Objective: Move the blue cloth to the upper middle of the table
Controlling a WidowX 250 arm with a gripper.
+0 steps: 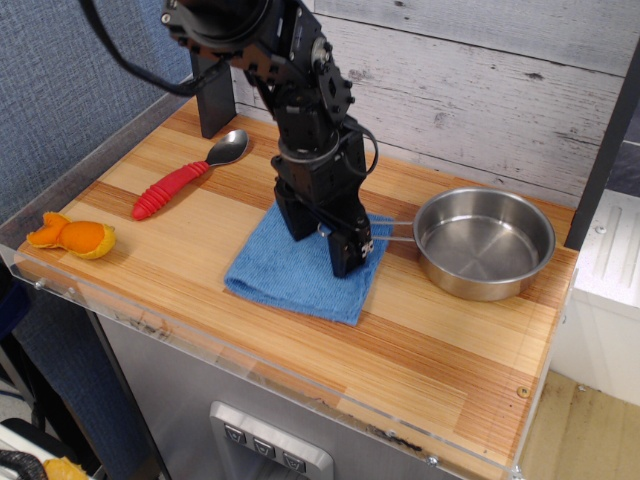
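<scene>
The blue cloth (288,275) lies flat on the wooden table (440,345), near its middle and just left of the steel pan's handle. My black gripper (352,256) points down onto the cloth's right part, fingers spread apart on the fabric near its far right edge. The arm covers the cloth's back edge, so the exact finger position is partly hidden.
A steel pan (484,243) sits at the right, its handle (396,233) reaching toward the gripper. A red-handled spoon (187,174) lies at the back left. An orange plush toy (72,236) rests at the left edge. A dark post (213,94) stands at the back. A clear rim edges the table.
</scene>
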